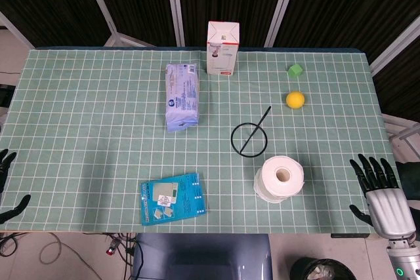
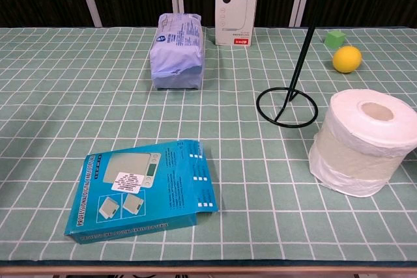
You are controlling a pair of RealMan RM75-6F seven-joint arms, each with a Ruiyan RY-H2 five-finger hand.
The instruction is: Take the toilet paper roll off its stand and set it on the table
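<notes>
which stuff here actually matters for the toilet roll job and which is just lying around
Part of the job:
toilet paper roll, standing on end on the table
black wire stand, bare, just behind the roll
right hand, fingers spread, holding nothing

Just lying about:
blue scale box
wipes pack
red and white carton
yellow ball
green cube

Head view looks steeply down; chest view low, near — same table.

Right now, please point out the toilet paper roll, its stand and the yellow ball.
toilet paper roll [image 1: 279, 178], head view, top face beside the core hole.
stand [image 1: 237, 148], head view, black base ring.
yellow ball [image 2: 346, 59], chest view, middle.
</notes>
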